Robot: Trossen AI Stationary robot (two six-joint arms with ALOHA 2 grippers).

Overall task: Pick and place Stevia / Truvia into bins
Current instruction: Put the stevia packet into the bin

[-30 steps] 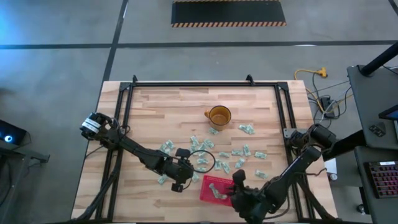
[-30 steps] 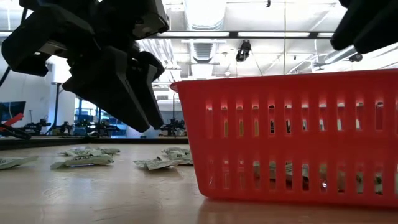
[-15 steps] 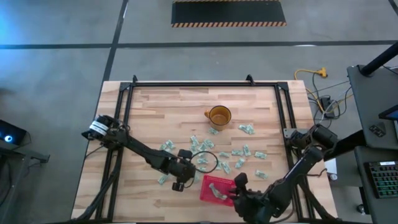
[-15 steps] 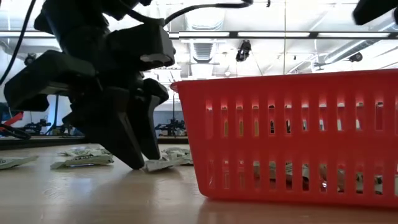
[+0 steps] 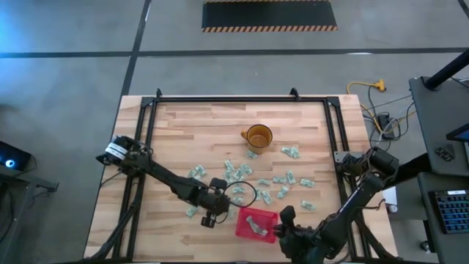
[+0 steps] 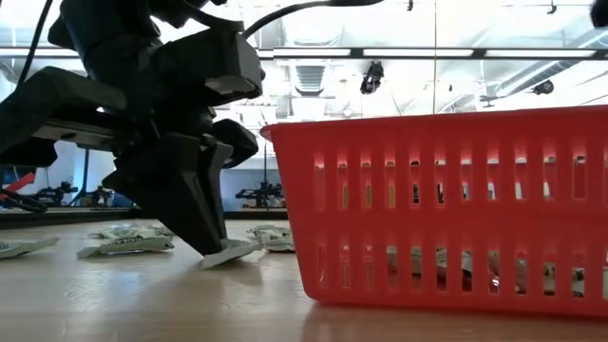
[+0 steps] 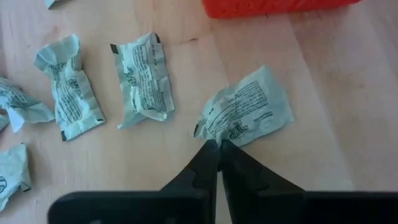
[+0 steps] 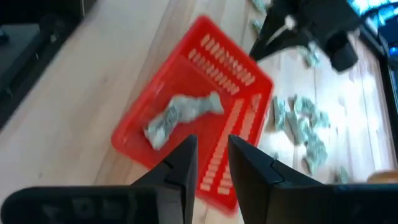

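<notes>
Left gripper (image 7: 217, 144) is pinched shut on the corner of a pale green packet (image 7: 245, 112) lying on the bench (image 5: 198, 125), just beside the red basket (image 5: 256, 223); right gripper (image 8: 211, 146) hovers above that basket, fingers slightly apart, empty

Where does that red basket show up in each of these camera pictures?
High view: red basket near the table's front edge, between the arms.
Low view: fills the right side.
Left wrist view: only an edge at the top.
Right wrist view: centre, one packet inside.
Shared landmark: the basket's slotted red wall.
</notes>
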